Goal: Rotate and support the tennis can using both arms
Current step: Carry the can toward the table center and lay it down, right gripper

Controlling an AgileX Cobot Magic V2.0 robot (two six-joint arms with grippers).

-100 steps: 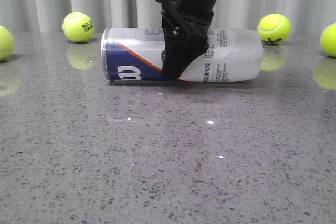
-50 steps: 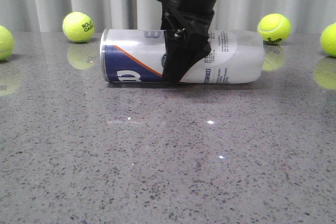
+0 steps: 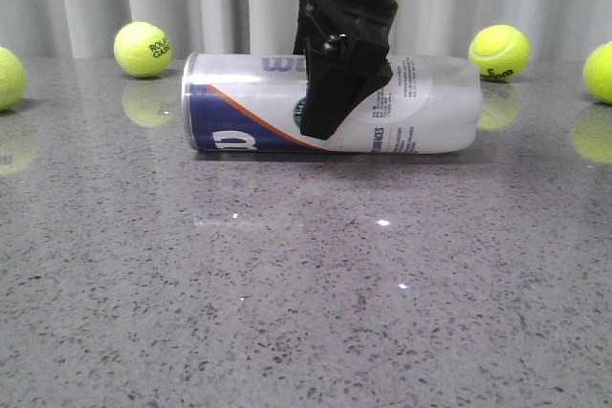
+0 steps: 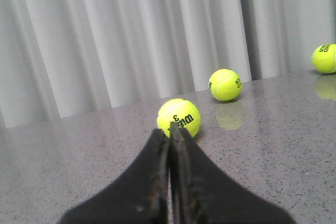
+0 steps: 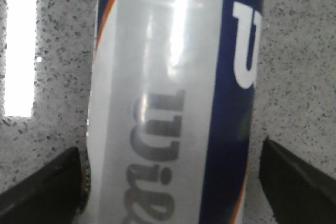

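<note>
The tennis can (image 3: 249,102) lies on its side on the grey table (image 3: 306,293), silver rim to the left, navy band and orange stripe facing front. My right gripper (image 3: 323,117) comes down from above and straddles the can's middle. In the right wrist view the can (image 5: 173,77) fills the space between the fingers (image 5: 47,187); one finger is against it, the other stands a little off, so the jaws are open. My left gripper (image 4: 169,132) is shut and empty, low over the table, out of the front view.
Yellow-green tennis balls sit along the back: two at the left (image 3: 142,49) (image 3: 8,76), two at the right (image 3: 499,53) (image 3: 601,72). One ball (image 4: 179,117) lies just ahead of the left fingertips, two more (image 4: 225,84) (image 4: 325,58) farther off. Grey curtains stand behind.
The right gripper has risen a little along the can. The can has rolled slightly: its W logo sits lower and so does the lettering on top.
</note>
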